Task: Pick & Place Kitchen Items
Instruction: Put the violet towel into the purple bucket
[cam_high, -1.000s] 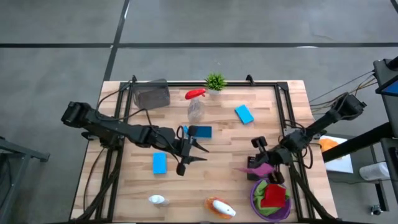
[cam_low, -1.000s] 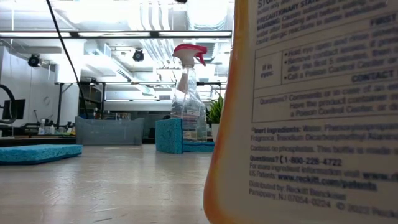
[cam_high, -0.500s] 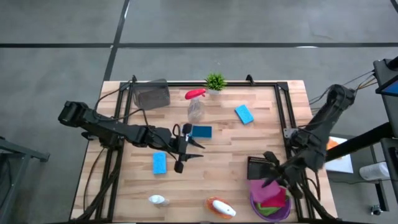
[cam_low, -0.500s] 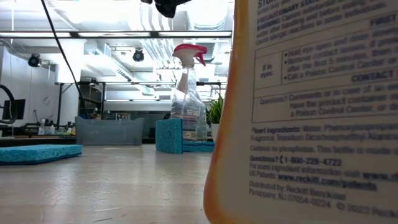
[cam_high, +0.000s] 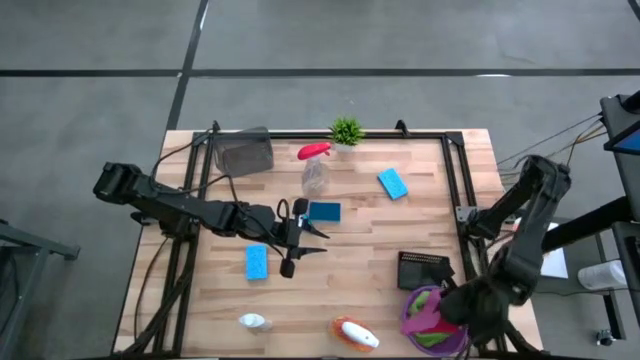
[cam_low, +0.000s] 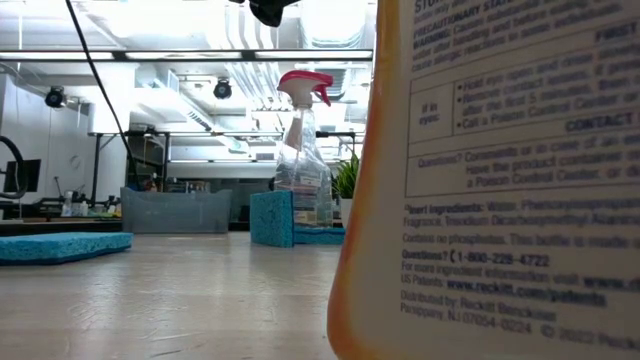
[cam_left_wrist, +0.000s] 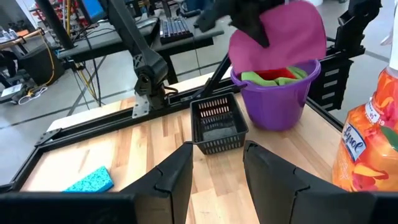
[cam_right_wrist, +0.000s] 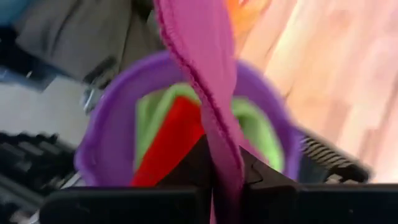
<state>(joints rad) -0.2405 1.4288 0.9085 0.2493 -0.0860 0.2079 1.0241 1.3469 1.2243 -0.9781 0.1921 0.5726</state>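
We see the right tool (cam_right_wrist: 217, 177) clenched on the magenta cloth (cam_left_wrist: 283, 34), hanging over the purple bucket (cam_left_wrist: 277, 102) w/ green + red cloths inside, at the bench (cam_high: 360, 230) near-right corner. Left tool (cam_high: 300, 247) mid-bench by a blue sponge (cam_high: 323, 212), fingers (cam_left_wrist: 174, 180) part-open, nothing held.

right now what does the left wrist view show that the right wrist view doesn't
Only the left wrist view shows a blue rectangular sponge, the orange spray bottle and the open left gripper. Both wrist views show the right gripper shut on the cloth. Both show the magenta cloth hanging over the purple plastic bucket, with green and red cloths inside.
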